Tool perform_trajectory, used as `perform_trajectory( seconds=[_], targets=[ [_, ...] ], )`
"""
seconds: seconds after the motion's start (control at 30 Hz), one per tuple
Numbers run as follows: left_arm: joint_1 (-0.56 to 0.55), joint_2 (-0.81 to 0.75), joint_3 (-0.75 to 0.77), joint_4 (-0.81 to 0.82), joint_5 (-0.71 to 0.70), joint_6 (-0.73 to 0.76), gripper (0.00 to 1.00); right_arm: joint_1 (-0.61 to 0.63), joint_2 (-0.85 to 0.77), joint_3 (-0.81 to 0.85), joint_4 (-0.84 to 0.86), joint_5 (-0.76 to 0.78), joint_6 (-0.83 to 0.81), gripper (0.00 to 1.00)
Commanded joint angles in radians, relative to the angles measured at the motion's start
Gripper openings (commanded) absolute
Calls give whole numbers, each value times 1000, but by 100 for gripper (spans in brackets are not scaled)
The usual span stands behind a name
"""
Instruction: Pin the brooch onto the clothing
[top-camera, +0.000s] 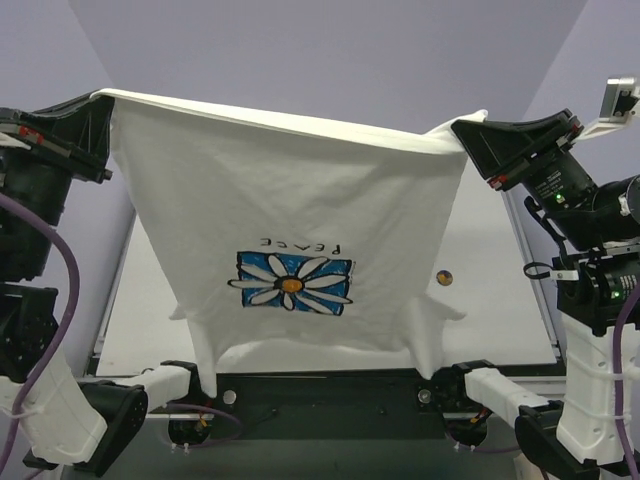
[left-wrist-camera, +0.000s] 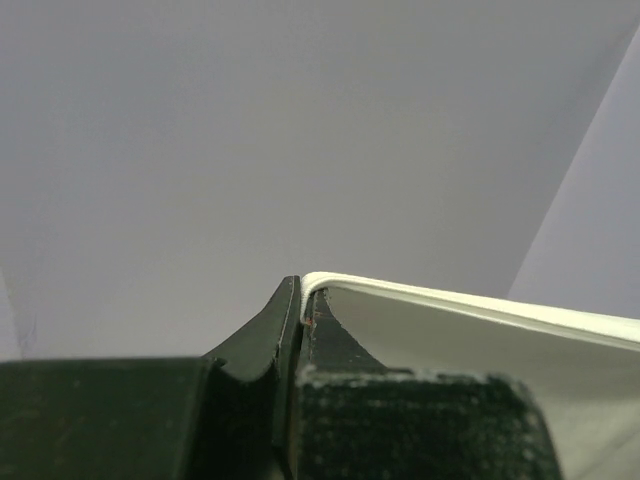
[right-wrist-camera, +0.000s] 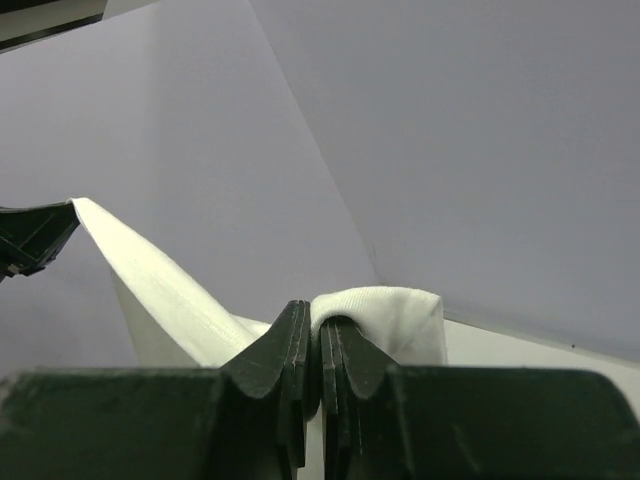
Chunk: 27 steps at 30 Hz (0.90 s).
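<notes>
The clothing (top-camera: 290, 190), a white T-shirt with a blue daisy print (top-camera: 293, 283), hangs stretched in the air between both arms, print upside down. My left gripper (top-camera: 105, 100) is shut on its hem corner at the upper left; in the left wrist view the left gripper (left-wrist-camera: 300, 300) pinches the white edge (left-wrist-camera: 470, 305). My right gripper (top-camera: 462, 135) is shut on the other corner at the upper right; in the right wrist view the right gripper (right-wrist-camera: 318, 325) clamps a fold of fabric (right-wrist-camera: 385, 305). The brooch (top-camera: 445, 277), a tiny dark disc with an orange centre, lies on the table to the right of the shirt.
The white table (top-camera: 500, 320) lies below the hanging shirt, with its dark front edge (top-camera: 320, 385) near the arm bases. Purple walls (top-camera: 330, 50) stand behind. The shirt's sleeves (top-camera: 435, 325) dangle just above the table.
</notes>
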Motion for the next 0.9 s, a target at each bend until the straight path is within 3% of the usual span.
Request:
perform_trajectory(
  seconds=[0.0,0.2,0.37,0.5,0.63,0.7,0.87],
  targets=[
    [16,110,16,-23,-51,25,0,-9,23,8,50,20,-12,0],
    [43,205,-68,3,-34,22,0,-11,122,-12,40,64,-34,0],
    [83,314,-59,29,-23,11,0,-9,306,43,78,53,-14,0],
    [99,469,72,26,-24,-4,0,-11,509,255,46,52,-2,0],
    [108,596,240,18,-26,-44,0,-19,763,646,-8,66,32,0],
    [122,630,274,54,-35,-59,0,-26,825,742,7,96,69,0],
    [132,598,254,157,-50,-86,0,-63,793,636,210,196,98,0]
  ],
)
